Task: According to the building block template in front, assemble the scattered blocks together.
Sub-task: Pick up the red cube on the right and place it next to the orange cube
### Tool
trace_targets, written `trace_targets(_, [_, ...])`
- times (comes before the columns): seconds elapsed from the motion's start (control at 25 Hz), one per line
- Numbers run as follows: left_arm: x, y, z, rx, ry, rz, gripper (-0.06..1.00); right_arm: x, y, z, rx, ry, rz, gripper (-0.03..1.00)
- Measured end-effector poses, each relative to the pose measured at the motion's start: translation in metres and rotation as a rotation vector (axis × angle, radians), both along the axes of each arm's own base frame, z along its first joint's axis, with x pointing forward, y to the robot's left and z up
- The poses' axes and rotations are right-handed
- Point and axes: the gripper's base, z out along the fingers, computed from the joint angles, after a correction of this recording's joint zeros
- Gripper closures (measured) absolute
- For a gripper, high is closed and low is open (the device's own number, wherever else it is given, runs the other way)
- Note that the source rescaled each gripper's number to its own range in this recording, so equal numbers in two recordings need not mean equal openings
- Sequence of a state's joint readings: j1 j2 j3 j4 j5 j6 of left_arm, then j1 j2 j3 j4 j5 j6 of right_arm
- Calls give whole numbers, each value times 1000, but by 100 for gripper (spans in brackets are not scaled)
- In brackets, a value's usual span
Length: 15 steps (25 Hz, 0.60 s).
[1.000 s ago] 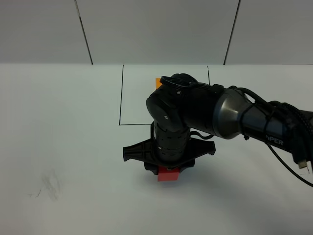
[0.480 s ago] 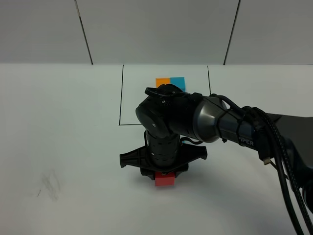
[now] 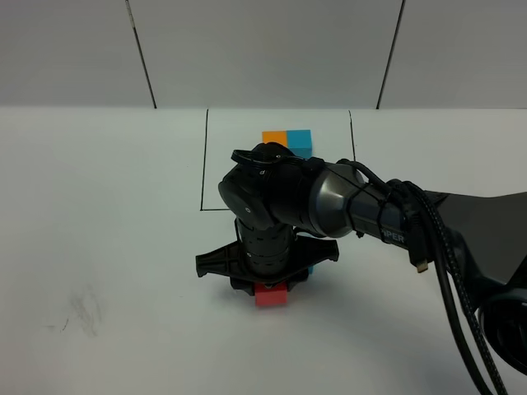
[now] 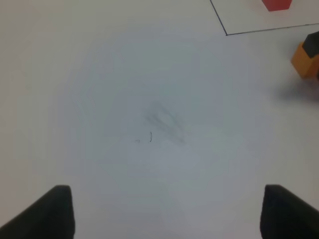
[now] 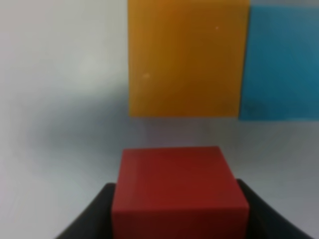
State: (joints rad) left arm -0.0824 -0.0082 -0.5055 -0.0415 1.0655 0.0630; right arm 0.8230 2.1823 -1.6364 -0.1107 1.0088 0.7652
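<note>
The right gripper point(image 3: 272, 290) hangs over the white desk point(image 3: 99, 206), just on the near side of the black drawn rectangle point(image 3: 203, 156), with its fingers closed on the red cube point(image 3: 271, 296). In the right wrist view the red cube point(image 5: 179, 191) sits between the two dark fingers point(image 5: 87, 216), which clasp its sides. Whether the cube rests on the desk or is held just above it cannot be told.

Just beyond the red cube, towards the rectangle, lie the loose orange cube point(image 5: 187, 57) and blue cube point(image 5: 281, 62), side by side and touching. In the high view the arm hides the orange one and only a sliver of the blue one point(image 3: 308, 270) shows beside the gripper.

Inside the rectangle the building block template point(image 3: 287, 140) shows its orange and blue cubes joined at the far side; the arm covers the rest of it.

The left gripper point(image 4: 167, 211) has its fingers point(image 4: 50, 211) spread wide apart with nothing between them, above bare desk that carries a faint grey smudge point(image 4: 162, 122), well away from the rectangle's near left corner.
</note>
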Motion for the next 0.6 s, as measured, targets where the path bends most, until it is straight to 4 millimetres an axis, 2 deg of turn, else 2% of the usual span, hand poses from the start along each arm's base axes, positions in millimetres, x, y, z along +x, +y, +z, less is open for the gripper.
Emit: trace_targets(0.6, [0,0,0,0,0,0,-4,4,1,0,8,-43,-5,70])
